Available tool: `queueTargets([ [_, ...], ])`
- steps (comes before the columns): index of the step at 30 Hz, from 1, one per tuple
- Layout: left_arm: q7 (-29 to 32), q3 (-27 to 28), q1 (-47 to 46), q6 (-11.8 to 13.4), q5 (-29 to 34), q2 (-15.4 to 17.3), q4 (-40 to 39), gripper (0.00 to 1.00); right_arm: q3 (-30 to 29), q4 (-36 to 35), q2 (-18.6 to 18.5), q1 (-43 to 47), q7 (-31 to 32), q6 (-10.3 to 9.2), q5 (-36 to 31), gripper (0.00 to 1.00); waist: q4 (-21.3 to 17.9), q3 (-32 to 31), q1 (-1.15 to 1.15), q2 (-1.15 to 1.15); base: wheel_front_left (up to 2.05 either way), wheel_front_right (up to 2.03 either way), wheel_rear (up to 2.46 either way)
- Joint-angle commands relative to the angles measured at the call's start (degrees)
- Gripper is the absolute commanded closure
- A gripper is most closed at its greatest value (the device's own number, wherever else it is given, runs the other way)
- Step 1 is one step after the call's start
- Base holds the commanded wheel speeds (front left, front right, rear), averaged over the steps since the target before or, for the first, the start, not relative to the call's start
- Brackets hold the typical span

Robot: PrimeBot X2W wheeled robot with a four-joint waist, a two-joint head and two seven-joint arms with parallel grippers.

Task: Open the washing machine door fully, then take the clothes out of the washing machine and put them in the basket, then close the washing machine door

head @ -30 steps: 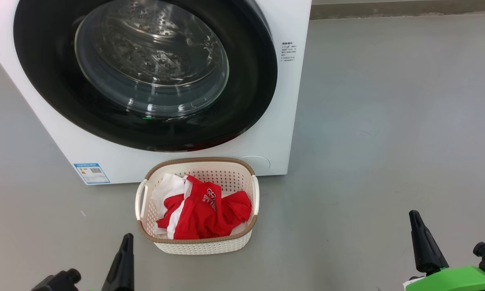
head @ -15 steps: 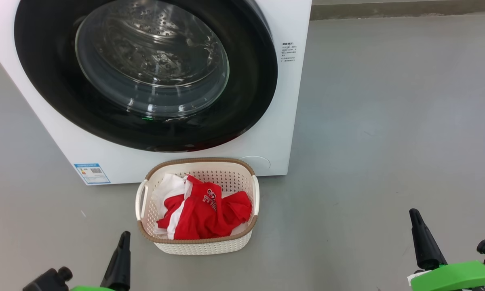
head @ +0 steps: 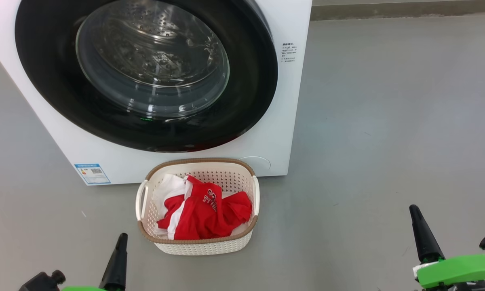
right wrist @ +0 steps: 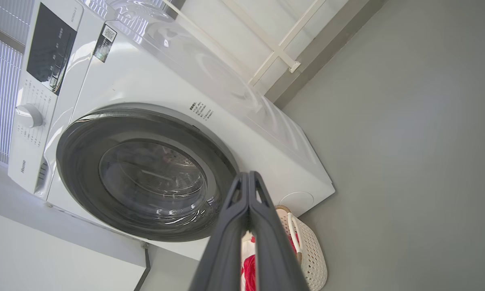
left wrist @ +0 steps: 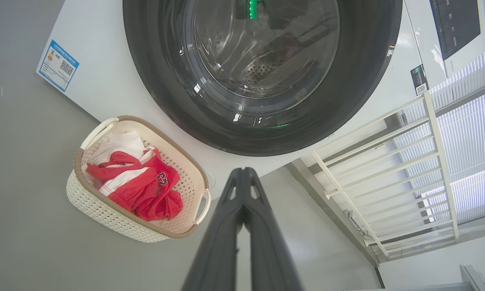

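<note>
Well, the washing machine (head: 275, 121) stands on the grey floor (head: 388, 121) with the washing machine door (head: 151, 64) shut flat against its front. Through the glass bowl the perforated steel drum is in view, and I can make out no fabric behind it. A small blue label (head: 92, 173) sits at the lower front corner.

Just in front of the machine, below the door, the basket (head: 198, 242) rests on the floor, its far rim close to the white front panel. The clothes (head: 204, 214) lie bunched inside it: red garments with white lettering on top, and white fabric towards the robot's left side.

Both arms hang low and near the robot, well apart from basket and door. The left gripper (head: 123, 239) points up beside the basket's near left corner, fingers pressed together and holding nothing; its wrist camera shows the two tips (left wrist: 242, 178) meeting. The right gripper (head: 415, 212) is far off to the right over bare floor, its jaws likewise together and empty.
</note>
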Motion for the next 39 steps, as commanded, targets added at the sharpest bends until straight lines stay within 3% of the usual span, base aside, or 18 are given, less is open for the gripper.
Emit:
queueTargets([
  [1, 0.37, 1.54, -2.84, -0.54, -1.7, 0.64, -1.02, 1.0, 0.65, -1.2, -1.12, -3.27, 0.4, -0.12, 1.73, 1.0, 0.01, -0.01, 0.0, 0.0, 0.0, 0.0, 0.0],
  [39, 6.53, 5.11, -4.95, -3.06, -25.71, 0.69, 1.41, 1.0, 0.03, 1.72, -1.54, -7.19, 6.72, -0.18, 24.89, 1.0, 0.12, -0.24, 0.0, 0.0, 0.0, 0.0, 0.0],
])
